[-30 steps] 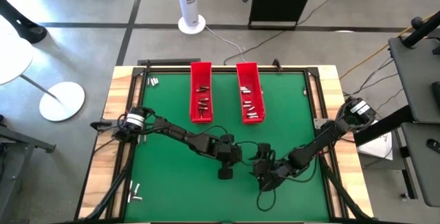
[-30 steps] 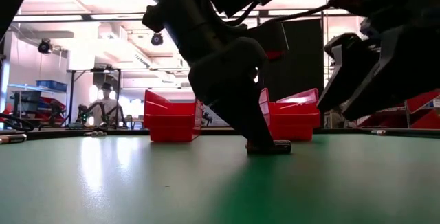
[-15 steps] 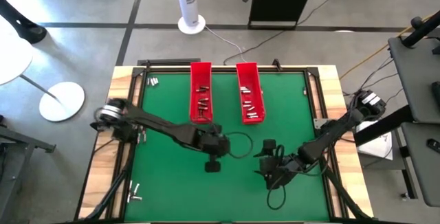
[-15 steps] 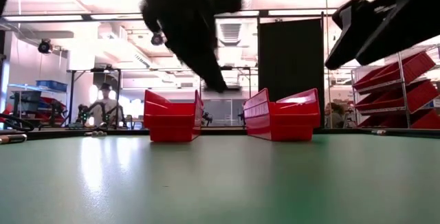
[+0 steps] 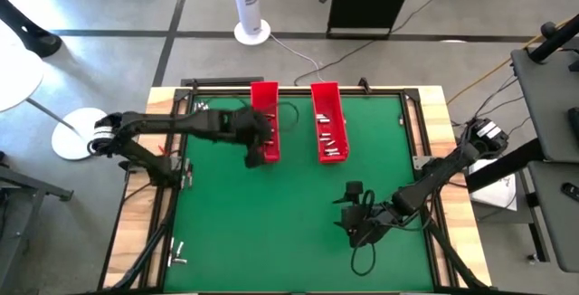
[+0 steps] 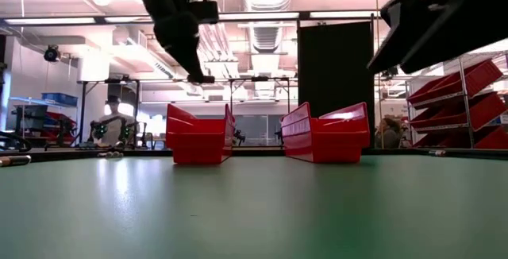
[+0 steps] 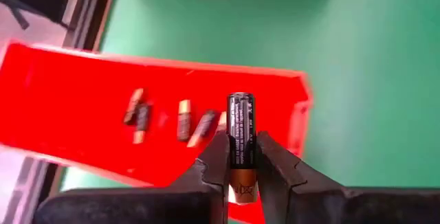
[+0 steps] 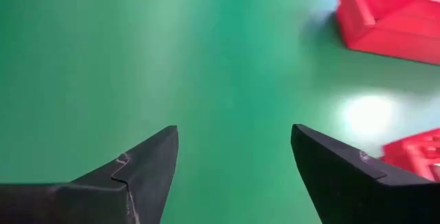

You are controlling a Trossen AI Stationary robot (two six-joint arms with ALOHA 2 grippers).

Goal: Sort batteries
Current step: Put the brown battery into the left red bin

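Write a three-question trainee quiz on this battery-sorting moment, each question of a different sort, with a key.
1. True or false: the left gripper is shut on a black-and-copper battery.
2. Multiple choice: in the high view, the left gripper is over
A. the left red tray
B. the right red tray
C. the loose batteries at the table's near left corner
3. Fill in: the right gripper, over bare green mat, is ____ and holds nothing.

Key: 1 true; 2 A; 3 open
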